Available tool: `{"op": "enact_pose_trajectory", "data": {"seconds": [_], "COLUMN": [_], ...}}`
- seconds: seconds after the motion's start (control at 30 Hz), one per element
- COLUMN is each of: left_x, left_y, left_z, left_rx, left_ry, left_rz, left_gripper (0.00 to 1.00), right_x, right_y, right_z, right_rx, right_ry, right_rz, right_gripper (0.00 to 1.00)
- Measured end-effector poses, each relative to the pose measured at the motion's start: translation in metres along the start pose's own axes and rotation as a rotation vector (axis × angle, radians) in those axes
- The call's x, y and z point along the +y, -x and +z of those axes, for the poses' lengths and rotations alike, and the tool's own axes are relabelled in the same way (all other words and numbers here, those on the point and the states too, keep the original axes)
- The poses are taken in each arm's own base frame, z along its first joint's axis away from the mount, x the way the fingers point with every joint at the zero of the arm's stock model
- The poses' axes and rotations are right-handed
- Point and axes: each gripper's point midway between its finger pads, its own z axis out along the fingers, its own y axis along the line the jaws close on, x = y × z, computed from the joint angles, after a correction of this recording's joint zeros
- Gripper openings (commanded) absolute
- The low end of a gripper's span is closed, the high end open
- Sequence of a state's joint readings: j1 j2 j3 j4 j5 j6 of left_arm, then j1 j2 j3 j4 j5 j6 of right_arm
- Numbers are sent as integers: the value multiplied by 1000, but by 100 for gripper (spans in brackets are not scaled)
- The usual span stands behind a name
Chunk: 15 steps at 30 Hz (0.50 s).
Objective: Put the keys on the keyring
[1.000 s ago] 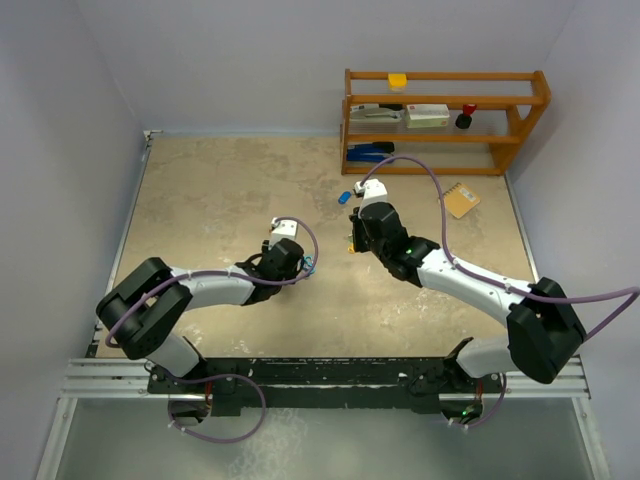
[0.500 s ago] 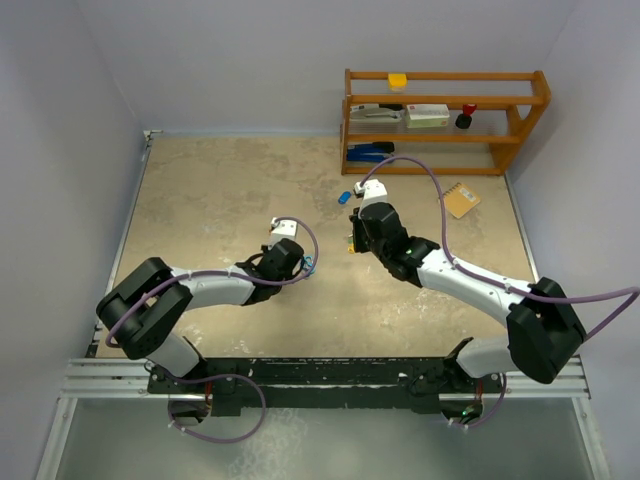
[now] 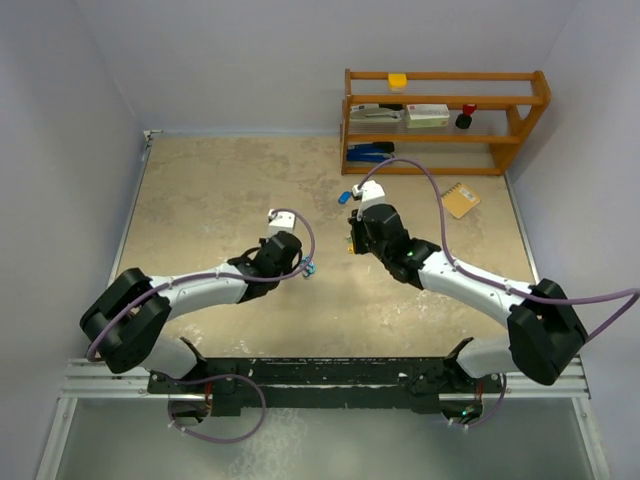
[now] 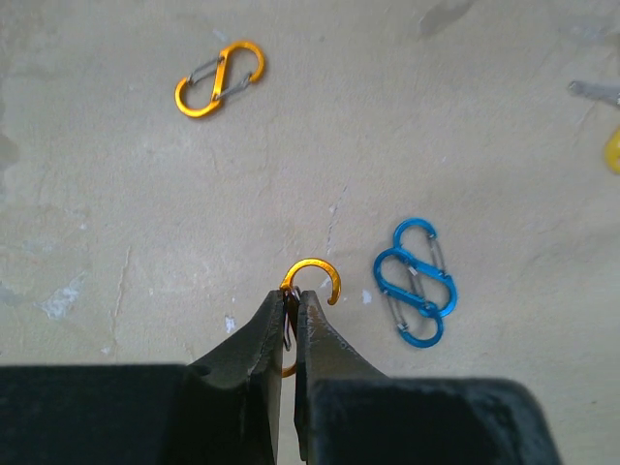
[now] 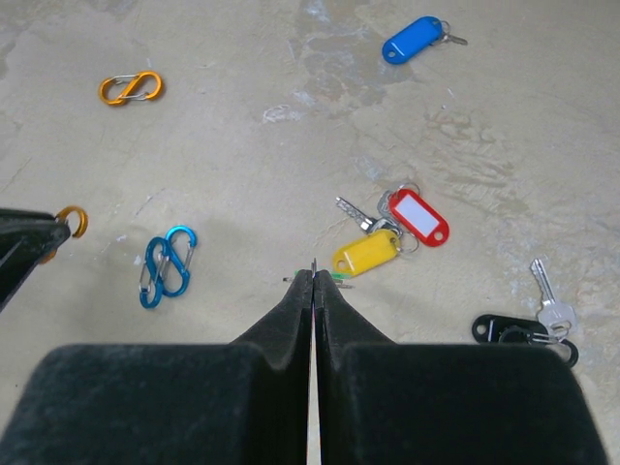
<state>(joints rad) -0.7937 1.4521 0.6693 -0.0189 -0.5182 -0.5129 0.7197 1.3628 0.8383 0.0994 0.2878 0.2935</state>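
My left gripper (image 4: 293,295) is shut on an orange figure-eight keyring clip (image 4: 314,274), whose open hook sticks out past the fingertips just above the table. My right gripper (image 5: 314,276) is shut on a thin green-tagged key (image 5: 339,278), seen edge-on, only slivers showing. On the table beyond it lie a yellow-tagged key (image 5: 366,254), a red-tagged key (image 5: 418,217), a black-tagged key (image 5: 504,329) and, farther off, a blue-tagged key (image 5: 412,39). In the top view the left gripper (image 3: 303,265) and right gripper (image 3: 352,243) face each other mid-table.
Two linked blue clips (image 4: 415,281) lie right of the held clip, and another orange clip (image 4: 220,77) lies beyond it to the left. A wooden shelf (image 3: 440,120) stands at the back right, with a tan notepad (image 3: 461,199) on the table near it.
My left gripper has closed on the orange clip, and its arm has risen a little. The right arm has stayed put.
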Motion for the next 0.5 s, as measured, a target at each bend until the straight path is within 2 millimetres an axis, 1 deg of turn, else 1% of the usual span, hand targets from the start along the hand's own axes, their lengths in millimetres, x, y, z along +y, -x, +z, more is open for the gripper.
{"op": "enact_pose_trajectory", "data": {"seconds": [0.1,0.13,0.27,0.4,0.5], "left_x": [-9,-13,-27,-39,-49], "left_y": [23,34,60,74,80], "left_z": [-5,-6,-11,-14,-12], "left_rx": [-39,-56,-98,-113,-108], "left_ry": [-19,-30,-70,-111,-139], "left_rz": [-25,-37,-69,-85,-94], "left_gripper": [0,0,0,0,0], "right_x": [5,8,19,30,39], "right_y": [0,-1,-3,-4,-2], "right_z": [-1,-1,-3,-7,-10], "right_rx": [-7,-8,-20,-35,-54], "right_ry": [38,56,134,216,272], "right_rz": [-17,-27,-60,-96,-116], "right_gripper": [0,0,0,0,0]}}
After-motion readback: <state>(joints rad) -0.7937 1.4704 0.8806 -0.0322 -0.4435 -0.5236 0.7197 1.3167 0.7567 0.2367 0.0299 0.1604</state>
